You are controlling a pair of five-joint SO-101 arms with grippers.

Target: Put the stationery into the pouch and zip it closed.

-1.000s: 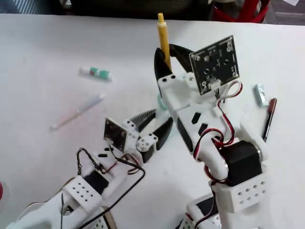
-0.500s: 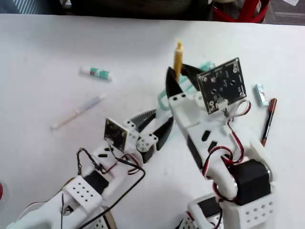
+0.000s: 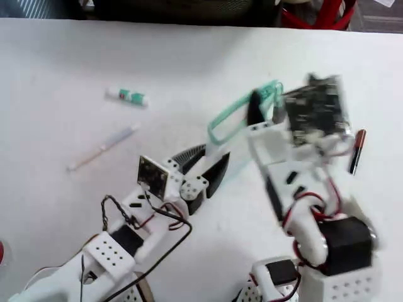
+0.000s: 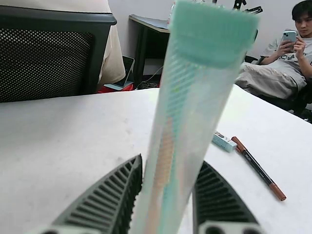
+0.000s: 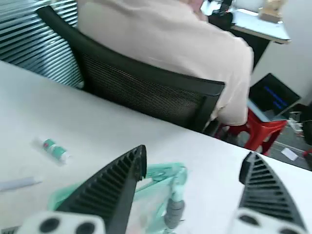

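While the left hand (image 3: 214, 154) clamps the lower end of a see-through pouch (image 3: 242, 112) with a teal zip edge, the right hand (image 5: 195, 163) hangs just over the pouch's upper end, jaws spread wide and gripping nothing. The pouch is held up off the white tabletop (image 3: 189, 56) near its middle, slanting away from the left hand toward the far side. Through its wall, the left wrist view shows a long orange-tinted shape that cannot be made out.

Bare tabletop stretches from the pouch to the far edge, where a black mesh chair (image 5: 146, 97) stands close against it. On the left arm's side, a white and green glue stick (image 3: 126, 96) and a clear pen (image 3: 104, 148) lie flat, apart from each other and well away from both hands, with open surface all around them. On the right arm's side, a brown pencil (image 3: 356, 151) lies just beside the right arm's wrist. A small teal box (image 4: 224, 142) sits close by the pencil's tip. The right arm's own body rises between the pouch and the pencil.
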